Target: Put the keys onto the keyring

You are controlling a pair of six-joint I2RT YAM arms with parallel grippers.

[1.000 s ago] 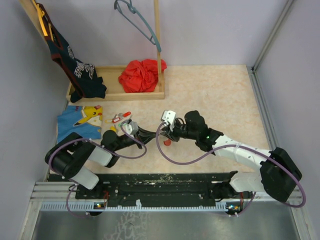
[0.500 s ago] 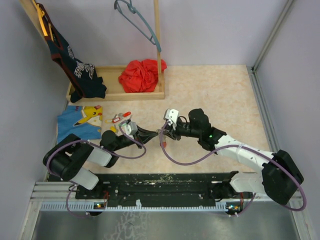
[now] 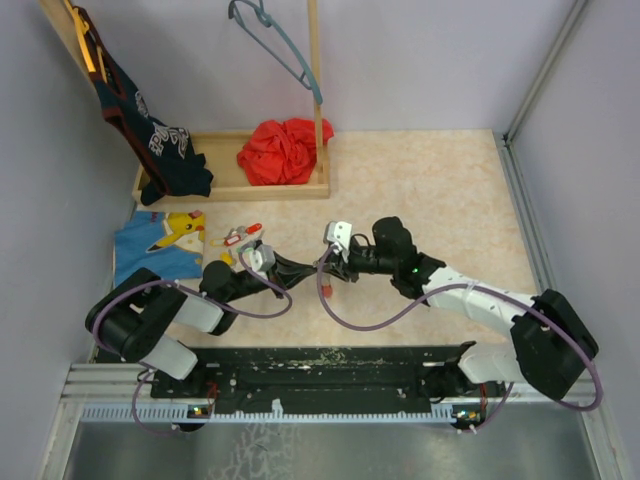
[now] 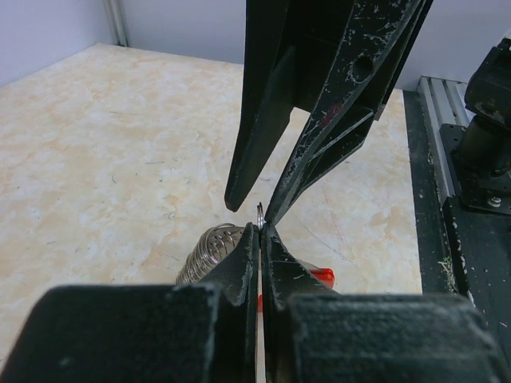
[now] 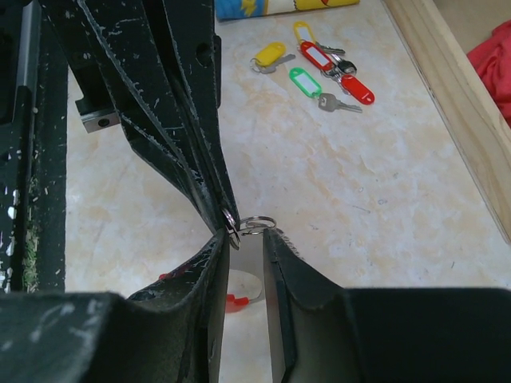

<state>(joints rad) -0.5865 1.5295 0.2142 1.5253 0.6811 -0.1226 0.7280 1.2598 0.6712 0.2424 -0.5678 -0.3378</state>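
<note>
Pale lilac walls point(image 3: 420, 60) around a beige marbled tabletop point(image 3: 430, 180), wooden rack point(image 3: 225, 190) at rear holding crumpled red cloth point(image 3: 283, 150), navy garment point(image 3: 150, 140) and teal hanger point(image 3: 296, 66) hung above

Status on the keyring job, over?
Left gripper shut on keyring, pinching its metal ring. Right gripper open, jaws flanking that ring. Keys lying loose, none threaded. Nothing blocking them.
</note>
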